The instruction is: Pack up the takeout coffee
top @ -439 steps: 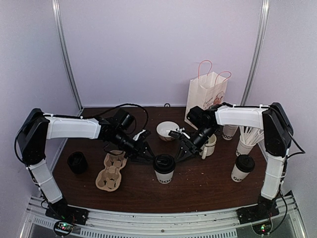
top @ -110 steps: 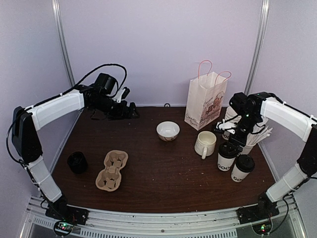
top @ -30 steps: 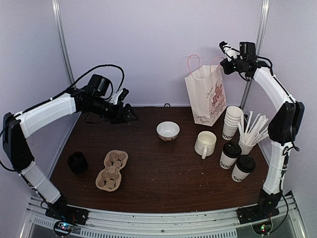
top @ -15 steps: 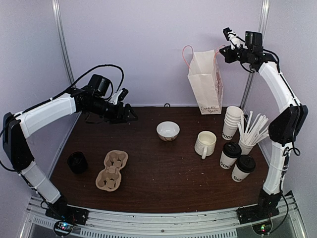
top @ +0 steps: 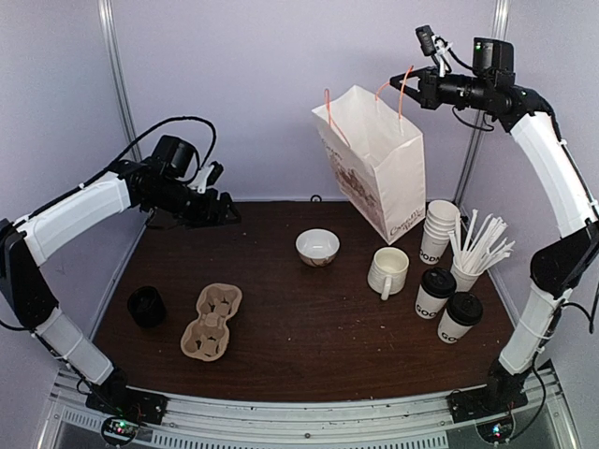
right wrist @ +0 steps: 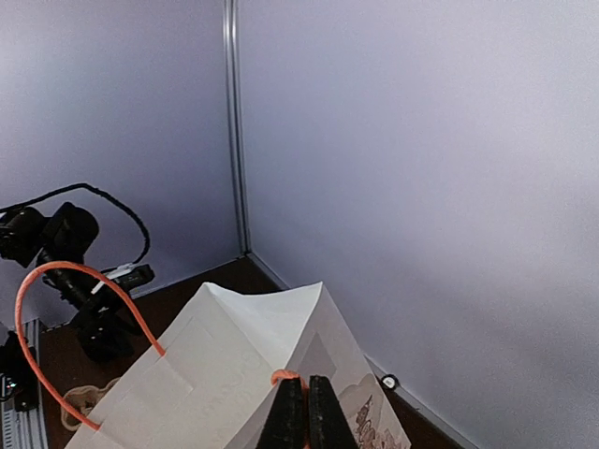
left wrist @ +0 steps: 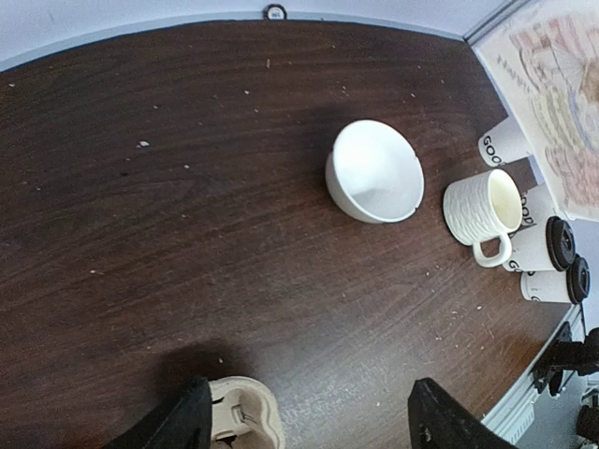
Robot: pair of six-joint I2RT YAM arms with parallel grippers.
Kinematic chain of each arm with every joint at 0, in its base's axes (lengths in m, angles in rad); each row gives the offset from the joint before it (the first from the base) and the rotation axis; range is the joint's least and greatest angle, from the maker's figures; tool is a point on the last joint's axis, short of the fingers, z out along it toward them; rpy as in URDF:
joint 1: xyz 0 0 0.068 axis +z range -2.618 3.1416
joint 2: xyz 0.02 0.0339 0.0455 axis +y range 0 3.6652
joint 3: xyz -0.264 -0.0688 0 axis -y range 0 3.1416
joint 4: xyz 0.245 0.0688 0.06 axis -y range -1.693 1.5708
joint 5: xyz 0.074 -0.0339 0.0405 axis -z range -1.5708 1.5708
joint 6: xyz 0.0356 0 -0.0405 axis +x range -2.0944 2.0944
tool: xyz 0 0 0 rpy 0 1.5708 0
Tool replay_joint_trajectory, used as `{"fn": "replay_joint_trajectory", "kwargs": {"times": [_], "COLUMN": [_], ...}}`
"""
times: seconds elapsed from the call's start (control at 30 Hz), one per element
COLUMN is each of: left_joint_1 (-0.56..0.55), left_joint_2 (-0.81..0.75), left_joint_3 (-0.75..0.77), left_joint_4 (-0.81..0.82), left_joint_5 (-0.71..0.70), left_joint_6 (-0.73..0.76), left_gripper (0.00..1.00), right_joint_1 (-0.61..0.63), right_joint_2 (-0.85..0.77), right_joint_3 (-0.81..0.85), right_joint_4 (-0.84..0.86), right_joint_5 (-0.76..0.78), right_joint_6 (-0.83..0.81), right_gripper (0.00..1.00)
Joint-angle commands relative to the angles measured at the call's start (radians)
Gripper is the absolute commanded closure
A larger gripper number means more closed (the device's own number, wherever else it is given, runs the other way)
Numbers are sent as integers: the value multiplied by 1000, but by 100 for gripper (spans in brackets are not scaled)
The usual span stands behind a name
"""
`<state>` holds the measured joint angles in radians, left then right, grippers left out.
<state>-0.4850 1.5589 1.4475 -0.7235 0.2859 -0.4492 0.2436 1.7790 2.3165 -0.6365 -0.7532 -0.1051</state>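
**Overhead, the right gripper (top: 415, 90) is holding the paper bag (top: 374, 168) by one handle**

High over the far right of the table (top: 309, 346), the right gripper's fingers are pressing together on one orange handle (right wrist: 285, 378). The white bag is hanging tilted, with its mouth facing left and its other handle looping free. Whether its lower corner is touching the table cannot be told. The left gripper (top: 221, 211) is hovering over the far-left part of the table with its fingers spread, gripping nothing.

The takeout coffee is standing at the table's right side. One lidded cup (top: 432, 295) and a second lidded cup (top: 458, 318) are upright, just beside each other. They are standing in front of a stack of empty cups (top: 436, 229) and a cup of stirrers (top: 473, 253). A mug (top: 387, 271) and a bowl (top: 317, 247) are sitting mid-table. A cardboard carrier (top: 211, 323) is lying near the front left.
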Motion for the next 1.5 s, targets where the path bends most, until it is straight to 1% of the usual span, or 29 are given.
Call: {"fn": "replay_joint_trajectory", "kwargs": {"times": [0.0, 0.17, 0.3, 0.47, 0.63, 0.7, 0.8, 0.83, 0.87, 0.93, 1.03, 1.1, 1.23, 1.33, 1.47], "left_joint_1": [47, 72, 78, 79, 82, 82, 82, 82, 81, 83, 82, 82, 80, 71, 24], "left_joint_2": [-73, -117, -137, -163, -156, -143, -117, -106, -95, -77, -77, -80, -101, -121, -125], "left_joint_3": [21, 9, 3, -22, -34, -28, -17, -11, -5, 3, -13, -12, -1, -17, -34], "left_joint_4": [-29, -51, -76, -100, -103, -106, -116, -126, -142, -176, -203, -233, -339, -397, -479], "left_joint_5": [-76, -115, -149, -180, -180, -172, -152, -144, -139, -135, -131, -129, -113, -83, -126], "left_joint_6": [44, 68, 75, 76, 73, 75, 80, 82, 85, 79, 66, 66, 86, 128, 141], "left_gripper": [25, 24, 23, 23, 21, 21, 21, 21, 22, 23, 24, 27, 32, 33, 36], "right_joint_1": [82, 154, 199, 263, 285, 286, 285, 284, 284, 280, 258, 237, 192, 166, 156], "right_joint_2": [-39, -82, -96, -103, -82, -46, 29, 57, 84, 135, 194, 219, 231, 202, 137], "right_joint_3": [-69, -145, -200, -263, -402, -403, -357, -336, -303, -229, -105, -30, 51, 39, -42], "right_joint_4": [-43, -53, -76, -177, -167, -204, -293, -332, -380, -503, -649, -722, -806, -838, -805], "right_joint_5": [-205, -343, -418, -435, -462, -448, -433, -431, -421, -406, -397, -374, -312, -268, -214], "right_joint_6": [30, 53, 46, -51, -69, -102, -163, -185, -217, -299, -395, -441, -500, -537, -534], "right_gripper": [100, 100, 100, 100, 100, 100, 100, 93, 82, 68, 52, 44, 37, 34, 32]}}
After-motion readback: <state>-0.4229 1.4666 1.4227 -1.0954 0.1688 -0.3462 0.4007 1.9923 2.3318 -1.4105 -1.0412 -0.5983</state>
